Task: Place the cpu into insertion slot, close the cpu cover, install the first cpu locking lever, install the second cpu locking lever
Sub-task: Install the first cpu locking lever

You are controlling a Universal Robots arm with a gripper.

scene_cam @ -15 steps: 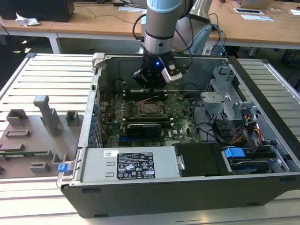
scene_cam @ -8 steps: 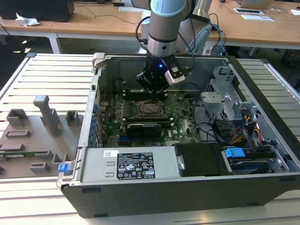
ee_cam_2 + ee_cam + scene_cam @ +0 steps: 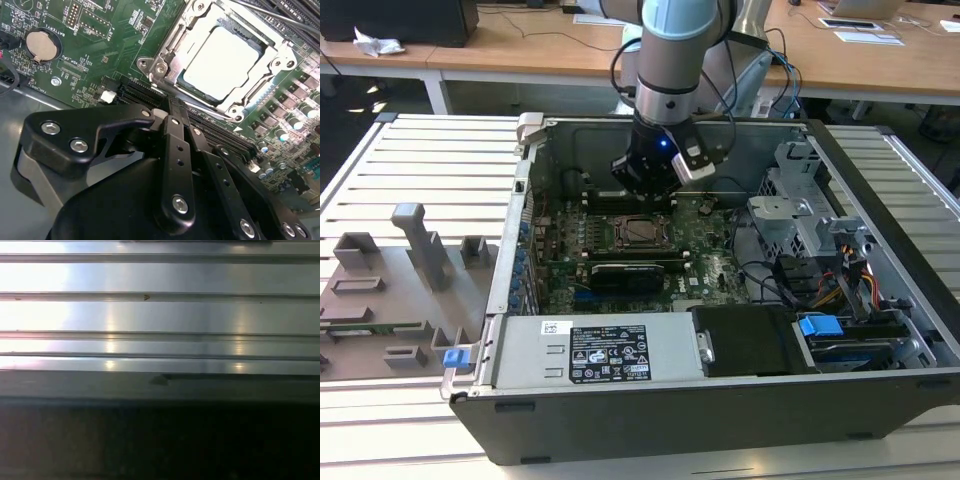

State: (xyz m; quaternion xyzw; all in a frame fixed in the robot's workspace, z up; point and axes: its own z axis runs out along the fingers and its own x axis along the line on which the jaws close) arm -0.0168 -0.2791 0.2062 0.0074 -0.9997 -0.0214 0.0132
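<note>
Inside the open computer case, the insertion slot sits mid-motherboard. In the second wrist view the cpu lies in the insertion slot, its bright silver top showing through the window of the cpu cover. The cover lies flat over it. Thin metal lever rods run along the socket's sides; whether they are latched I cannot tell. My black gripper hangs just above the board on the far side of the socket. Its fingertips are together with nothing between them, a short way from the socket's corner.
A long black card lies just in front of the socket, and the case walls ring the board. A drive cage and cables fill the exterior view's right. A grey fixture tray rests on the slatted table. A coin cell sits on the board.
</note>
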